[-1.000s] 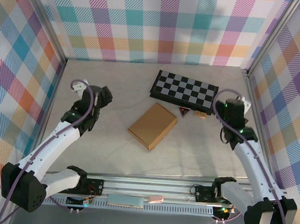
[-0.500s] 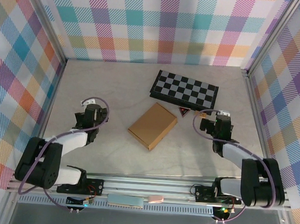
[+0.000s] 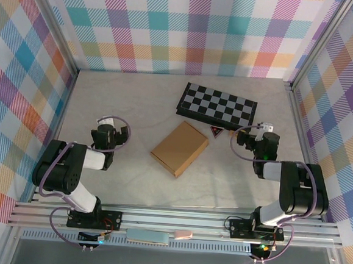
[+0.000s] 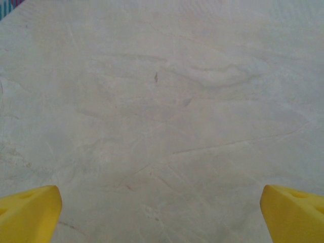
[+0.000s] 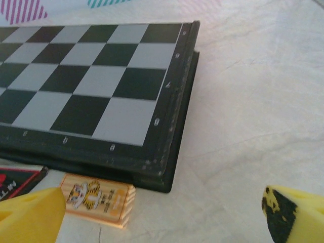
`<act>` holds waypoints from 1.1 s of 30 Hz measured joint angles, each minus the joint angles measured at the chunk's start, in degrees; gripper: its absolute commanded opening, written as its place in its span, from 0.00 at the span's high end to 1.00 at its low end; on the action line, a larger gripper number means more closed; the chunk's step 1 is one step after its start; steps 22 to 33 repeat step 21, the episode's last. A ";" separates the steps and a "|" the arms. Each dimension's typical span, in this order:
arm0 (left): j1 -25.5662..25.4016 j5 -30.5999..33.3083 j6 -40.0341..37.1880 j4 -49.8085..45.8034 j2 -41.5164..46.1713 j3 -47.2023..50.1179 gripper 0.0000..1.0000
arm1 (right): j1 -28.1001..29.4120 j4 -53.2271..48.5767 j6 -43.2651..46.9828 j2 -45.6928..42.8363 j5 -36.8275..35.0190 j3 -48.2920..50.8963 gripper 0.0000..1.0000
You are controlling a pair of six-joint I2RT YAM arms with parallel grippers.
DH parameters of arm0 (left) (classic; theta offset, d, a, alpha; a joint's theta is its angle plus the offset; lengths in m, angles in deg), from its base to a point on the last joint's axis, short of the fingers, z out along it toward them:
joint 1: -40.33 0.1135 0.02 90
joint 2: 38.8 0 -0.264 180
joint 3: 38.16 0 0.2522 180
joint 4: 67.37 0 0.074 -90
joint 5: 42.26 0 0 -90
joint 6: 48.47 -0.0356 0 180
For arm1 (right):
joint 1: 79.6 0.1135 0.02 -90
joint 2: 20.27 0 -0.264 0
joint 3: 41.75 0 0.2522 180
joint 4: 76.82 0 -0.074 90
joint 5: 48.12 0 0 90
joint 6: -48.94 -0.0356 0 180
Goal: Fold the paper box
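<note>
The paper box [image 3: 179, 148] lies shut and flat in the middle of the table, a slim brown rectangle set at an angle. My left gripper [image 3: 107, 134] rests low over bare table to the box's left, well apart from it. In the left wrist view its yellow fingertips [image 4: 30, 212] stand wide, and the left gripper [image 4: 162, 216] is open with nothing between them. My right gripper [image 3: 258, 141] sits low to the box's right, near the checkered board's corner. The right gripper [image 5: 163, 217] is open and holds nothing.
A black-and-grey checkered board [image 3: 216, 104] [image 5: 91, 81] lies behind the box. A small wooden block [image 5: 98, 199] with a tiger print and a dark triangular card [image 3: 215, 131] sit at its near edge, just ahead of my right fingers. Plaid walls enclose three sides.
Both arms have folded back and down, bringing the grippers low to the table on either side. The box has not moved. Both grippers stayed open.
</note>
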 measured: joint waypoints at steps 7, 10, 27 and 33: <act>0.02 0.00 0.02 2.47 0.00 0.00 0.00 | 1.49 1.05 1.03 0.44 -1.20 0.24 0.01; 0.02 0.00 0.02 2.69 0.00 0.00 0.00 | 1.75 1.16 1.09 0.44 -1.49 0.22 0.01; 0.02 0.00 0.00 2.73 0.00 0.00 0.00 | 1.79 1.49 1.55 0.44 -1.51 0.20 0.01; 0.02 0.00 0.00 2.73 0.00 0.00 0.00 | 1.79 1.49 1.55 0.44 -1.51 0.20 0.01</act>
